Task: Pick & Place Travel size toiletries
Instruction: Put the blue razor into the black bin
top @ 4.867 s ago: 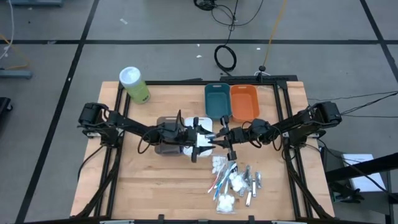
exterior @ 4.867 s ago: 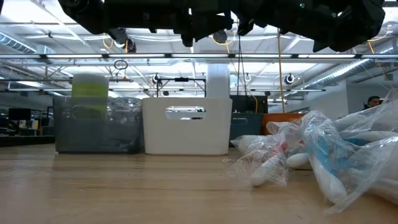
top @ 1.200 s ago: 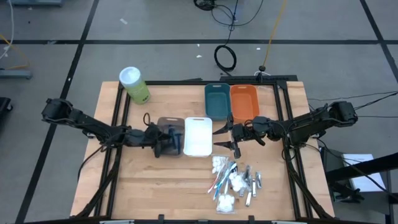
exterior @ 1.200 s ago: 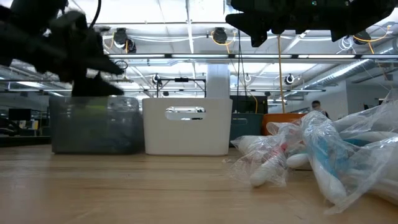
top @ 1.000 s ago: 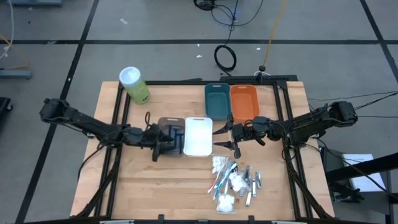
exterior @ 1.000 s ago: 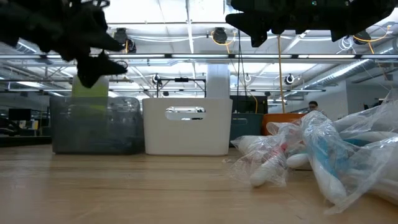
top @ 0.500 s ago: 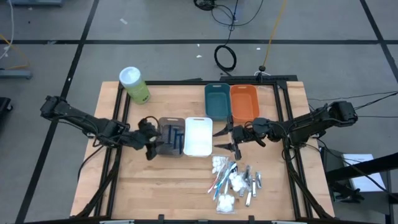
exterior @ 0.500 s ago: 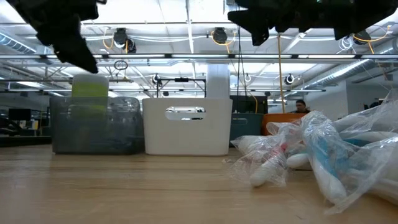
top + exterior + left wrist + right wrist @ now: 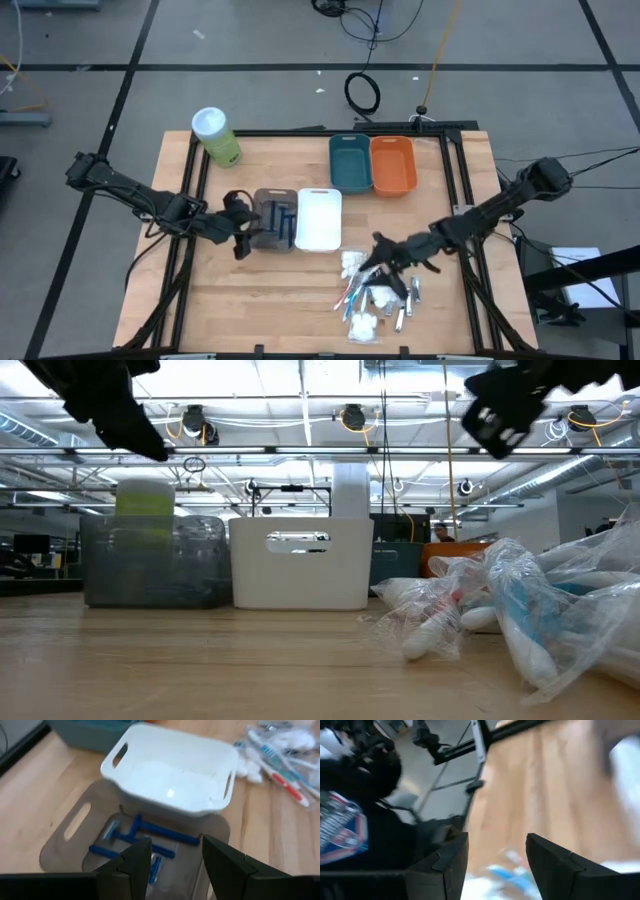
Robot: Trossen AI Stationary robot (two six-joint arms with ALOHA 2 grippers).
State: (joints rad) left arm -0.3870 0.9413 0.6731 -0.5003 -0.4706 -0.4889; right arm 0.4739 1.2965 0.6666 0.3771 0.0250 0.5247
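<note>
While the left gripper (image 9: 238, 243) hovers beside the brown bin (image 9: 273, 220), jaws parted and empty, the right gripper (image 9: 377, 247) hangs open-jawed over the toiletries (image 9: 380, 295).

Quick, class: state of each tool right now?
Left tool: open, empty, above the brown bin holding blue razors.
Right tool: open, empty, over the toiletries pile.

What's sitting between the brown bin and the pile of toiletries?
The white bin stands between the brown bin and the pile of toiletries, clearest in the high view.
</note>
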